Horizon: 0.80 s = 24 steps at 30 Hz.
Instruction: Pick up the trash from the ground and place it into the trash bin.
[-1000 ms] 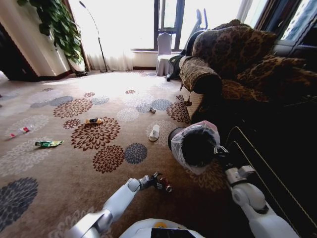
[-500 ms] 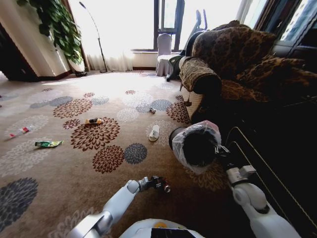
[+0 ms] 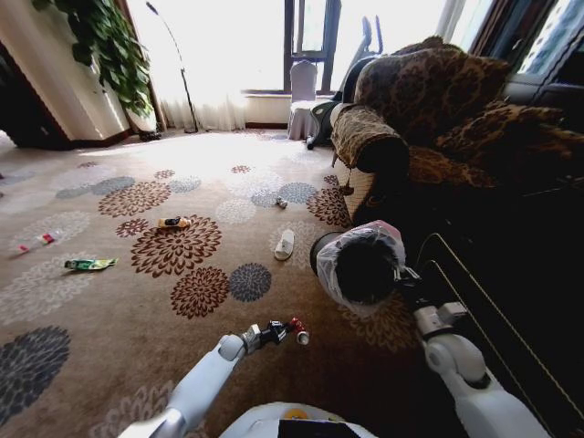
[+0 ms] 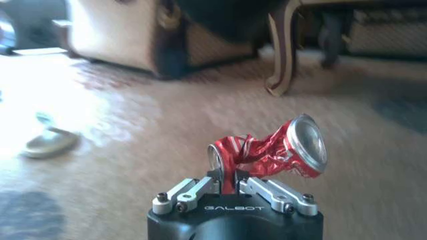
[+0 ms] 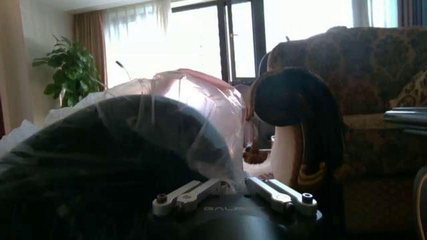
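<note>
The left gripper [image 3: 285, 332] has risen off the carpet [image 3: 109, 338] since a moment ago, its fingers pinching the crushed small red can [image 4: 270, 150] — the pick looks done; the can now hangs near the trash bin [image 3: 358, 266], which the right gripper [image 5: 233, 192] holds, pressed on its bagged rim; other litter — green wrapper [image 3: 89, 264], white plastic bottle [image 3: 285, 244] — still lies mid-carpet.

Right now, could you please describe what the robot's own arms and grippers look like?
Both arms are glossy white, rounded segments with grey joints. The left gripper has a black body marked GALBOT in pale letters, with silver metal fingers fastened by dark screws. The right gripper has the same build.
</note>
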### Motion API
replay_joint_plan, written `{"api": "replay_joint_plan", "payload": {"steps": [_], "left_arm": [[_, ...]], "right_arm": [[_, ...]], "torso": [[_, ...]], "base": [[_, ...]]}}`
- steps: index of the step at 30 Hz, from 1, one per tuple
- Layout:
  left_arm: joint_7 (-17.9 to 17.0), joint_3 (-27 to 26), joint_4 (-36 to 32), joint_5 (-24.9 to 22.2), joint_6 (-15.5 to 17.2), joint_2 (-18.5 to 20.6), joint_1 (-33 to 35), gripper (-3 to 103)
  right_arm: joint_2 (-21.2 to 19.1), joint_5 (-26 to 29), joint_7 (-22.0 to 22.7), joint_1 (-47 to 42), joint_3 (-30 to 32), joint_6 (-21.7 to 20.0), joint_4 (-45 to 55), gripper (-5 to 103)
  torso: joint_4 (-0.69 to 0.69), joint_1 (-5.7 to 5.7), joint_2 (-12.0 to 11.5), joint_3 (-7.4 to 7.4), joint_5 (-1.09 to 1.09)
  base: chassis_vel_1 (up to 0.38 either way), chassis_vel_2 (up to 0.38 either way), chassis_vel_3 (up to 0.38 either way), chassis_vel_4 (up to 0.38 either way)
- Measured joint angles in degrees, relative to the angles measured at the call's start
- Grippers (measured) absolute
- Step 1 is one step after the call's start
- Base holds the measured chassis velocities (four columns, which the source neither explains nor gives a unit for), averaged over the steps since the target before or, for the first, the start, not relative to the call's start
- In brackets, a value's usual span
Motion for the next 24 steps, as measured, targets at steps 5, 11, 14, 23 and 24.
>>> {"api": "replay_joint_plan", "payload": {"steps": [5, 11, 14, 23, 24], "left_arm": [[-5.2, -3.8, -12.0, -6.8, 0.5, 3.5, 6.7, 10], [-10.4, -14.9, -29.0, -11.3, -0.1, 9.0, 15.9, 10], [-11.8, -21.6, -37.6, -14.5, -0.2, 11.5, 20.7, 10], [-20.1, -22.3, -59.1, -33.9, 7.5, 17.1, 25.2, 10], [-21.1, -21.0, -61.8, -36.9, 9.2, 17.3, 25.1, 10]], "right_arm": [[1.0, -0.7, 0.0, 2.9, -1.2, 1.0, -3.8, 0], [2.1, -4.0, 0.1, 8.8, -2.6, 2.2, -11.7, 0], [2.6, -4.8, 0.0, 12.9, -5.6, 2.2, -15.1, 0], [5.5, -7.0, 0.0, 19.3, -13.1, 4.2, -21.1, 0], [5.8, -7.4, 0.0, 20.0, -14.1, 4.6, -21.9, 0]], "torso": [[0.04, 0.0, 0.0, 0.0, -0.03], [-0.01, 0.0, 0.0, 0.0, -0.01], [0.06, 0.0, 0.0, 0.0, -0.01], [-0.01, 0.0, 0.0, 0.0, -0.01], [0.0, 0.0, 0.0, 0.0, 0.01]], "base": [[0.0, 0.0, 0.0, 0.0], [0.0, 0.0, 0.0, 0.0], [0.0, 0.0, 0.0, 0.0], [0.0, 0.0, 0.0, 0.0], [0.0, 0.0, 0.0, 0.0]]}}
